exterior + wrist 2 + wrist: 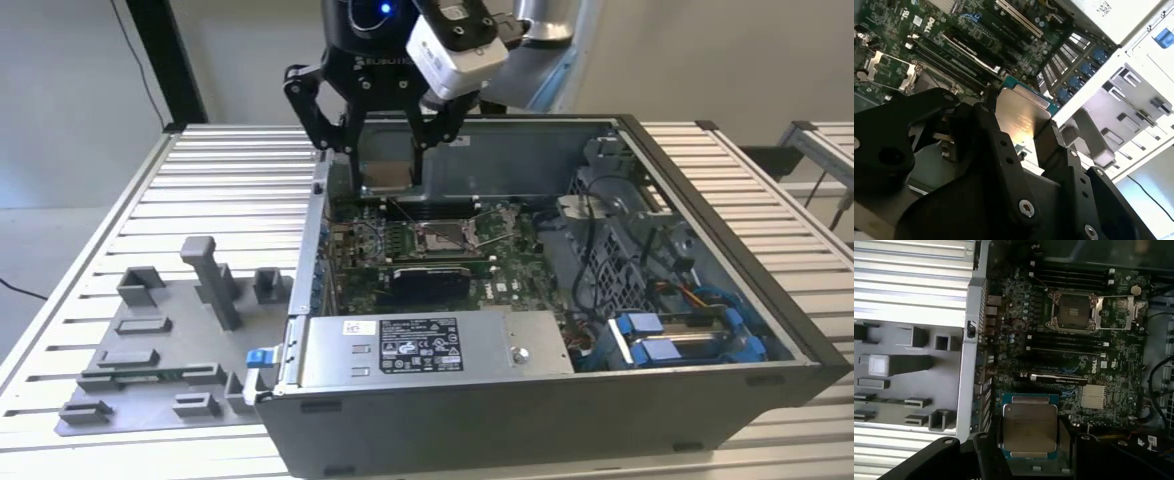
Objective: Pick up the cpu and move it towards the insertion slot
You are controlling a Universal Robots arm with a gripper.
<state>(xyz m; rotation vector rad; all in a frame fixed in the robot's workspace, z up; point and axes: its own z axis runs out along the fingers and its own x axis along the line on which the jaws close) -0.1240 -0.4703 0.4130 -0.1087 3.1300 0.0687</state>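
Cpu (pixel 387 176) hangs in the air, clamped by two opposite edges between the fingers of the gripper (pixel 386 160), which is closed on it. It sits above the motherboard (pixel 514 275) inside the open computer case (pixel 727 205), close to the case's far wall and near that wall's corner on the exterior view's left. The insertion slot (pixel 441 238) lies lower down on the board, apart from the cpu, toward the middle of the case and a little to the exterior view's right. In the first wrist view the chip (pixel 1030 427) and the slot (pixel 1074 311) are well apart, with memory sockets and a black card between them.
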